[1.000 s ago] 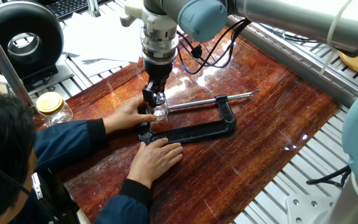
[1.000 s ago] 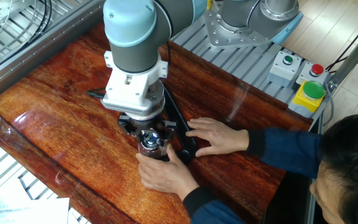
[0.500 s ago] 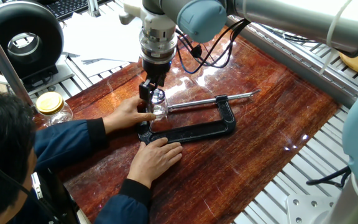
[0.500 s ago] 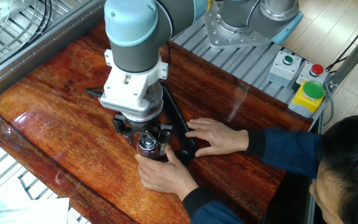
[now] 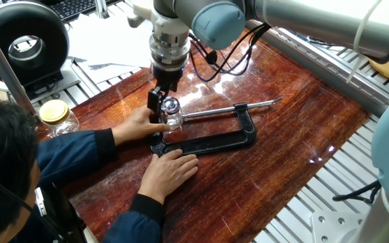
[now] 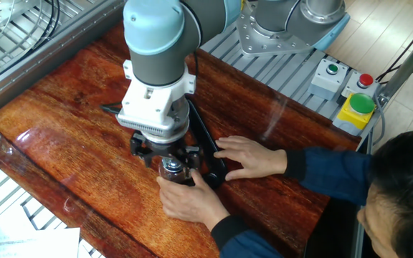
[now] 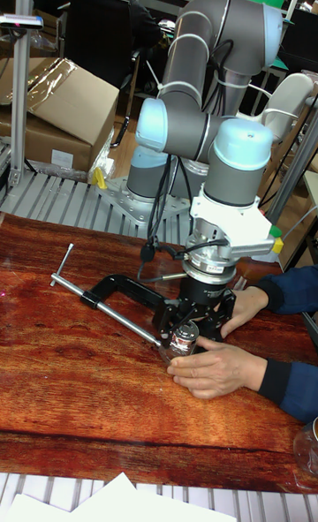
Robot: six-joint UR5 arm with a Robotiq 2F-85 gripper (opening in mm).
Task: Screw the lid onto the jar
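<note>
The small clear jar stands on the wooden table, held at its base by a person's hand. The shiny silver lid sits on the jar's mouth. My gripper hangs just above the lid, open, with its fingers spread to either side and nothing between them. From the other fixed view the gripper is straight over the jar, and the lid shows just under it. In the tall view the jar shows below the open gripper.
A black C-clamp lies right of the jar, with the person's other hand pressing on it. A glass jar with a yellow lid stands at the table's left edge. Button boxes sit beyond the far edge.
My gripper has let go of the lid, opening its fingers and rising slightly off the jar. The hands and the jar have stayed in place.
</note>
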